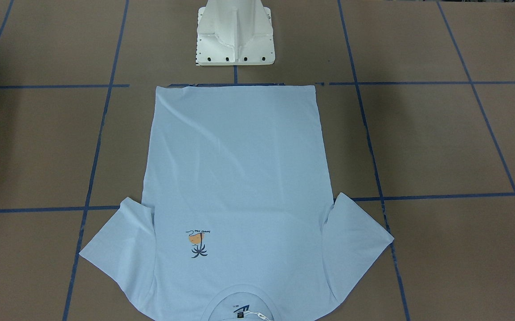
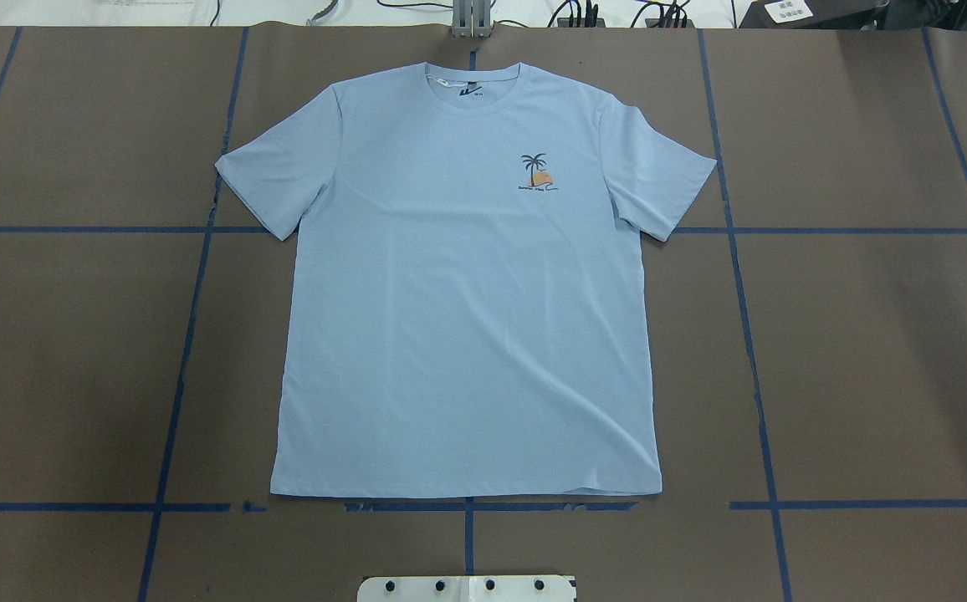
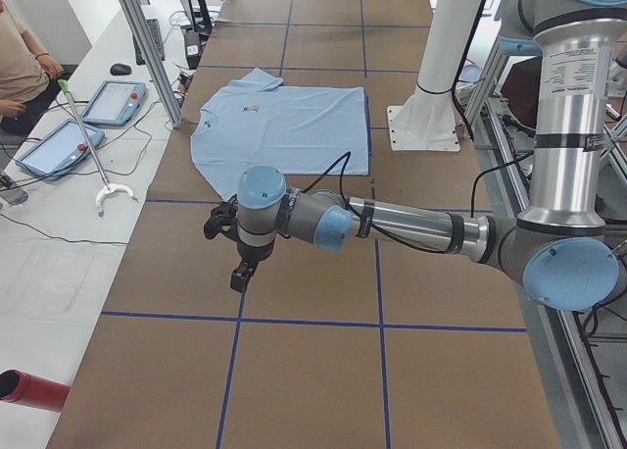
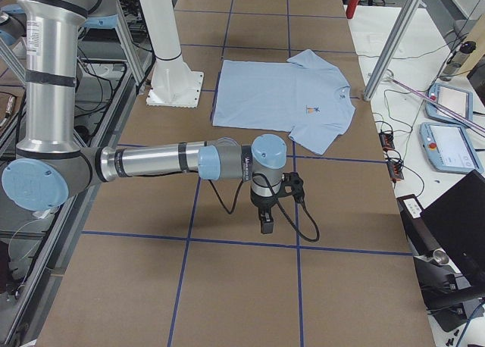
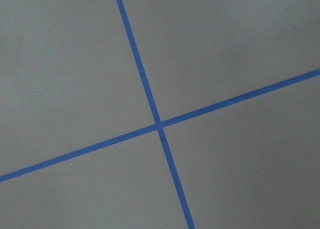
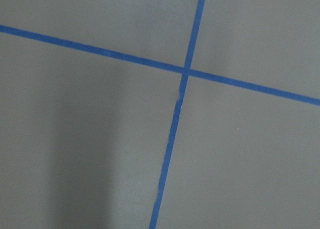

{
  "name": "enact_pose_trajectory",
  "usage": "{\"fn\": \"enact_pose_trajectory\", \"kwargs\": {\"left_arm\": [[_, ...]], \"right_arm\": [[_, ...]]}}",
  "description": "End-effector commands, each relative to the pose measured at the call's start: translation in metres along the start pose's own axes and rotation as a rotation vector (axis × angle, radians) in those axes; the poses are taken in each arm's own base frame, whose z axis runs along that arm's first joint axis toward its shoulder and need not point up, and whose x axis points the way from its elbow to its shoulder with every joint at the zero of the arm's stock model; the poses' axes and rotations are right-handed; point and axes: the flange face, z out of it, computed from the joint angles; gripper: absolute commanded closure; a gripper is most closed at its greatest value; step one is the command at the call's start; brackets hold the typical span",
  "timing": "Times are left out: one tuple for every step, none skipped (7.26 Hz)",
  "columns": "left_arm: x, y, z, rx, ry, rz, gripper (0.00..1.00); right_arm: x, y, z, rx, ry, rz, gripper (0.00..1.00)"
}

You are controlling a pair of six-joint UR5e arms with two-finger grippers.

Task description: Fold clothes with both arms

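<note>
No fold yet: the thin light-blue short-sleeved T-shirt (image 2: 467, 318) lies flat, sleeves spread. The black two-finger left gripper (image 3: 241, 274) and right gripper (image 4: 266, 224) hang well apart from the T-shirt. I cannot tell whether either is parted or clenched.

6 cameras set around 1 T-shirt (image 2: 467, 293) on a table (image 2: 868, 334).

The overhead camera looks forward and down from behind the pedestal (image 2: 467, 588), which sits at its bottom edge below the shirt's hem. The front camera faces it from the collar side, steeply down and nearer, with the pedestal at its top. Both share most of the shirt. 2 side cameras look along the table from its ends, far from the shirt, 1 past the left arm (image 3: 411, 224), 1 past the right arm (image 4: 151, 163). 2 wrist cameras look down, close, each on a tape crossing (image 5: 159, 125).
</note>
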Motion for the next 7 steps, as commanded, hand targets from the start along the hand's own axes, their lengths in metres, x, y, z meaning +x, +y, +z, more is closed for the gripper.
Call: {"fn": "enact_pose_trajectory", "kwargs": {"left_arm": [[0.018,-0.029,-0.023,0.121,-0.01,0.104,0.0],[0.022,-0.033,-0.029,0.216,-0.018,0.184,0.0],[0.027,-0.04,-0.037,0.314,-0.04,0.26,0.0],[0.025,-0.05,-0.042,0.376,-0.073,0.188,0.0],[0.029,-0.054,-0.047,0.395,-0.047,0.073,0.0],[0.032,-0.055,-0.05,0.419,-0.04,0.066,0.0],[0.032,-0.055,-0.05,0.42,-0.039,0.067,0.0]], "right_arm": [[-0.046,-0.069,-0.034,0.082,0.005,-0.113,0.0],[-0.073,-0.109,-0.053,0.122,0.011,-0.171,0.0],[-0.084,-0.135,-0.067,0.163,0.019,-0.204,0.0],[-0.074,-0.148,-0.057,0.213,0.017,-0.224,0.0],[-0.063,-0.162,-0.039,0.257,0.0,-0.189,0.0],[-0.086,-0.186,-0.013,0.306,-0.031,-0.193,0.0],[-0.119,-0.221,0.005,0.329,-0.083,-0.077,0.0]]}}
